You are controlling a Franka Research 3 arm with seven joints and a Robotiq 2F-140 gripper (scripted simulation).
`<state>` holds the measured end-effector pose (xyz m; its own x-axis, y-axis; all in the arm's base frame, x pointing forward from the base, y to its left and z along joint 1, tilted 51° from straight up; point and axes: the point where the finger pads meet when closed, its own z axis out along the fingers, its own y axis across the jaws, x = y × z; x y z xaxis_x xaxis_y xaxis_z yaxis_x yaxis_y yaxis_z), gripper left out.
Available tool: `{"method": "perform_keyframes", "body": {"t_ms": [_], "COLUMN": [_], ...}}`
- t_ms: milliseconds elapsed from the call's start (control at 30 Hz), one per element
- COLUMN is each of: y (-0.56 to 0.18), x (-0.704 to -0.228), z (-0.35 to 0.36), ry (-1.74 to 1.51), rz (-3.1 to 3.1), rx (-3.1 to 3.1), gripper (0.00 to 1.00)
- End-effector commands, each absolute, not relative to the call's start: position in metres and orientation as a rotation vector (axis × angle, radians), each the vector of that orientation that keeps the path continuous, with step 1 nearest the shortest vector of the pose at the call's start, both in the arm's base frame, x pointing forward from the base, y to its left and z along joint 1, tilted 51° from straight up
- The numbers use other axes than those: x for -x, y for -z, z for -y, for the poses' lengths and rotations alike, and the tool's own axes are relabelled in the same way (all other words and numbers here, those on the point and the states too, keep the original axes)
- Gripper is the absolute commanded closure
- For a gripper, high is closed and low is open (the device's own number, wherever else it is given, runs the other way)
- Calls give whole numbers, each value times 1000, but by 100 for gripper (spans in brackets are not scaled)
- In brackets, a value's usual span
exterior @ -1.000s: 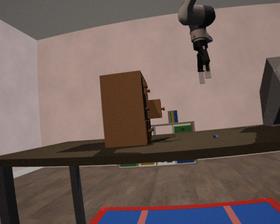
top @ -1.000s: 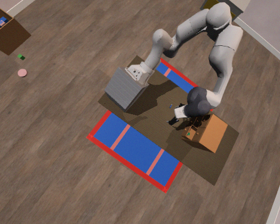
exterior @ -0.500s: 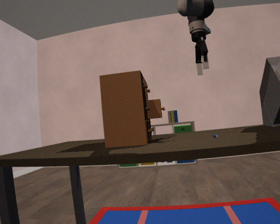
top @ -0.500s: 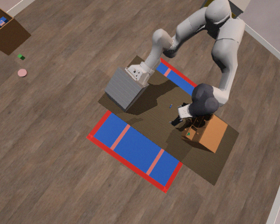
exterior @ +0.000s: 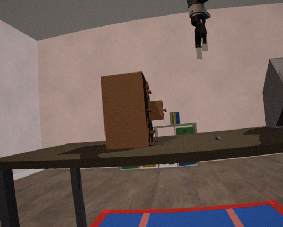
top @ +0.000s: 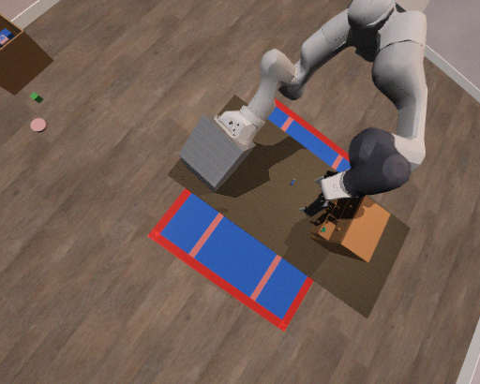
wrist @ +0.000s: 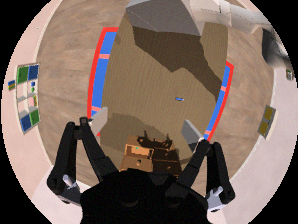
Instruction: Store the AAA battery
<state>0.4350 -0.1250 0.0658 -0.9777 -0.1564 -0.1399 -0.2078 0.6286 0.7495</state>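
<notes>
Black two-finger gripper (exterior: 200,47) hangs high at upper centre-right of the exterior view, fingers spread wide, holding nothing. Small blue AAA battery (top: 292,182) lies on the dark brown table top (exterior: 184,149), well apart from the brown wooden chest of drawers (exterior: 124,111) at frame centre. One middle drawer (exterior: 156,109) sticks out; a small green item (top: 322,230) shows in it from the top view
</notes>
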Motion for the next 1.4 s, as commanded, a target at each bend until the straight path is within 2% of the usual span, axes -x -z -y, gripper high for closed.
{"method": "perform_keyframes", "body": {"t_ms": [0, 300, 633, 900, 1367], "y": [-72, -73, -78, -80, -78], "x": [-429, -444, -525, -562, -578], "z": [121, 119, 110, 105, 99], "ry": [-1340, -1340, -1340, -1340, -1342], "rz": [-2790, -2790, -2790, -2790, -2801], "rx": [300, 300, 300, 300, 286], "gripper": [0, 0, 0, 0, 0]}}
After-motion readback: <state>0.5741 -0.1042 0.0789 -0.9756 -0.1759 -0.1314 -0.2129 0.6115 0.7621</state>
